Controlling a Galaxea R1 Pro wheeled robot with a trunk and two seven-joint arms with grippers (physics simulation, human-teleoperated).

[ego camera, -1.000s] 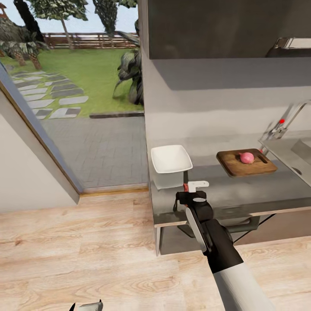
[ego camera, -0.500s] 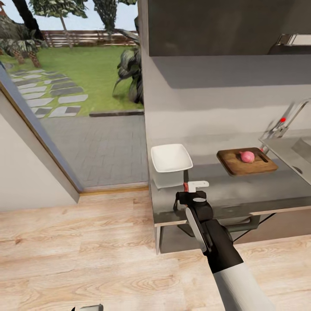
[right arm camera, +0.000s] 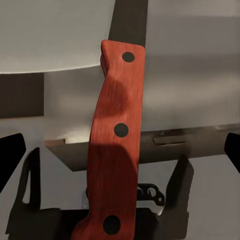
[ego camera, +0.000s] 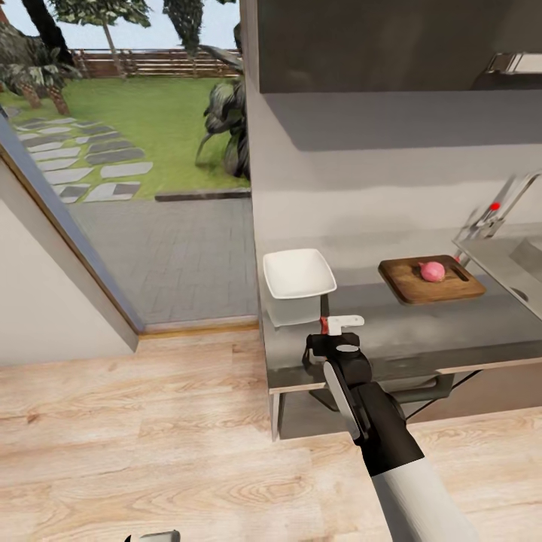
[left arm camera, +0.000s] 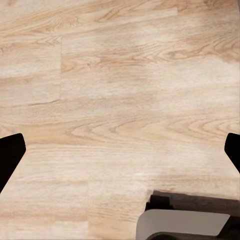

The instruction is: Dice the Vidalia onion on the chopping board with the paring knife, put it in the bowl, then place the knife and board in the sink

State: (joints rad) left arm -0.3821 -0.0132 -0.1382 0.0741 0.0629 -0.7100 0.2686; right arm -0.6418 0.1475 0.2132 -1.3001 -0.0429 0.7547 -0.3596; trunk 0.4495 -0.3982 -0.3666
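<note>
The Vidalia onion (ego camera: 432, 271), a small pinkish ball, sits on the dark brown chopping board (ego camera: 410, 286) on the grey countertop (ego camera: 421, 331), just left of the sink (ego camera: 504, 263). The white square bowl (ego camera: 298, 274) stands at the countertop's left end. My right gripper (ego camera: 333, 342) hovers over the counter's front edge just in front of the bowl. It is open over the paring knife (ego camera: 342, 322), whose red-brown riveted handle (right arm camera: 117, 150) runs between its dark fingertips (right arm camera: 10, 155). My left gripper (left arm camera: 120, 150) hangs open over the wood floor, holding nothing.
A chrome tap with a red knob (ego camera: 493, 207) rises behind the sink. Black upper cabinets (ego camera: 391, 45) overhang the counter. A glass wall (ego camera: 75, 248) opens onto a patio and garden at left. Pale wood floor (ego camera: 150, 421) spreads in front.
The whole view has crept slightly upward, so the camera moved. The right arm and knife keep their place in the picture. The onion and board stay put.
</note>
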